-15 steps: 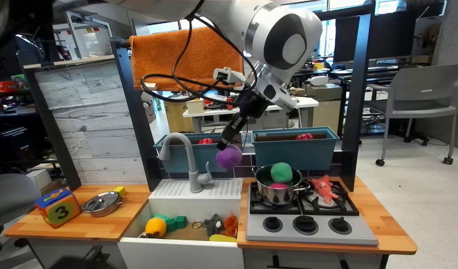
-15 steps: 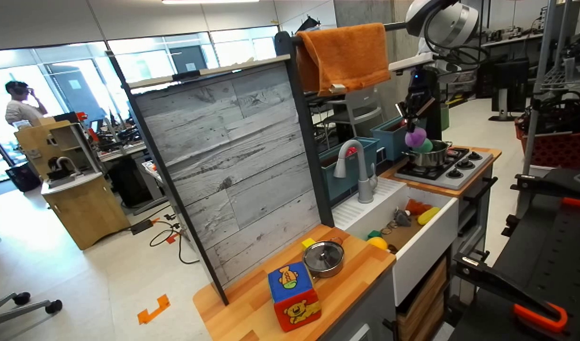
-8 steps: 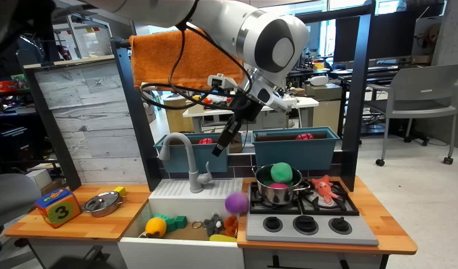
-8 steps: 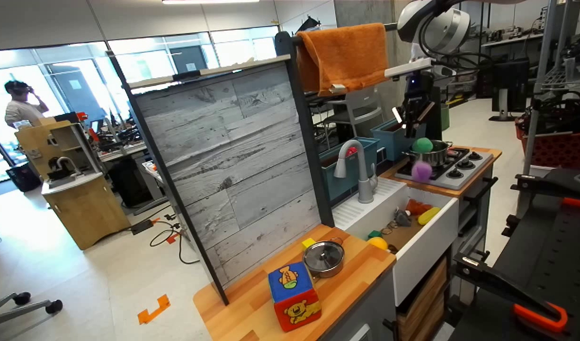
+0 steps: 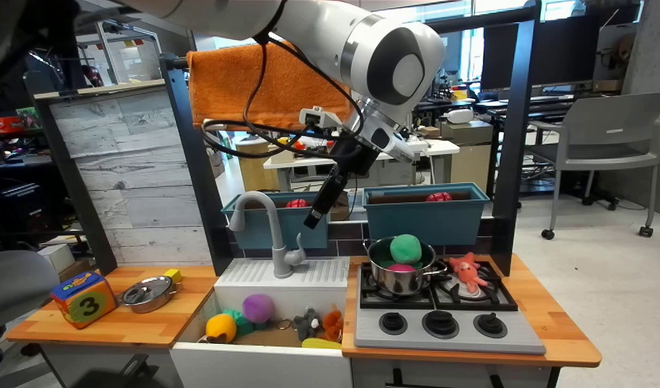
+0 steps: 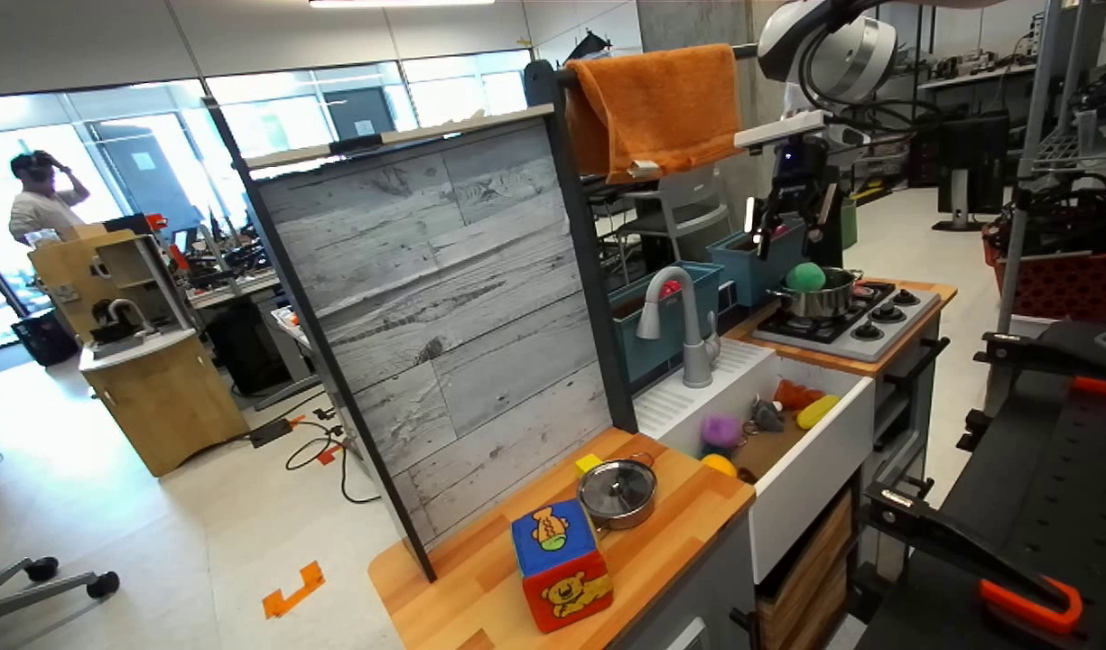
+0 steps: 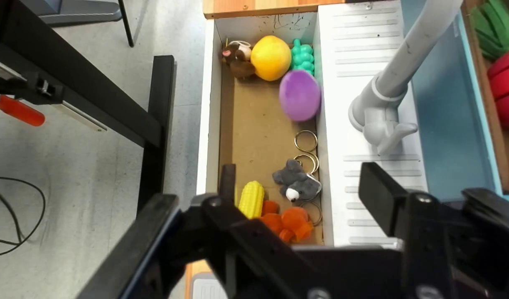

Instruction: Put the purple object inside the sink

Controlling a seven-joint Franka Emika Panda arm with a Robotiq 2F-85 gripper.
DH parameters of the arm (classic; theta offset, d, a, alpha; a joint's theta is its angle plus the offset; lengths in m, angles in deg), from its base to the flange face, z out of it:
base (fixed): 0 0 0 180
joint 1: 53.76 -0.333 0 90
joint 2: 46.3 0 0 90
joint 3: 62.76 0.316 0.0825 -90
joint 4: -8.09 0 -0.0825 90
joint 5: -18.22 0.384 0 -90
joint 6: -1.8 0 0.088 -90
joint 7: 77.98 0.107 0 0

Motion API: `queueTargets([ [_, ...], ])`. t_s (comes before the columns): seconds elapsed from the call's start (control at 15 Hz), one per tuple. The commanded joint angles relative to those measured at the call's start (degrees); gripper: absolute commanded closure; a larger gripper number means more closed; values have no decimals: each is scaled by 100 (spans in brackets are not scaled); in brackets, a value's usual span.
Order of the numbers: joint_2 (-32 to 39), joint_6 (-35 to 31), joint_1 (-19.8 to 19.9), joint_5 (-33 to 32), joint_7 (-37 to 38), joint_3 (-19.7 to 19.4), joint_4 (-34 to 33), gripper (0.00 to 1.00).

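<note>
The purple object (image 5: 258,308), a round ball, is inside the white sink (image 5: 262,366), toward the faucet-side wall. Both exterior views show it there, close to a yellow-orange ball and green toys. From above, in the wrist view, the purple object (image 7: 300,95) looks slightly blurred beside that wall. My gripper (image 7: 301,187) stands open with a wide gap between its fingers and nothing held. In an exterior view the gripper (image 6: 792,235) hangs well above the sink, apart from the ball.
A grey faucet (image 5: 274,231) rises behind the basin, with teal bins (image 5: 424,215) at the back. A pot (image 5: 402,277) holding a green ball stands on the stove. In the sink lie a yellow corn (image 7: 252,199), a grey plush (image 7: 296,180) and an orange plush (image 7: 293,220).
The purple ball was at my fingertips, then in mid-air below them, and is now down in the sink on the other side. The gripper shifted slightly toward the faucet and opened.
</note>
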Motion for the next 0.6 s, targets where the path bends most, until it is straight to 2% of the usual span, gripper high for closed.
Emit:
queueTargets([
  [0.0,-26,254,-13,-40,-40,16,-74,0],
  [0.53,41,127,1,-11,16,13,-85,0],
])
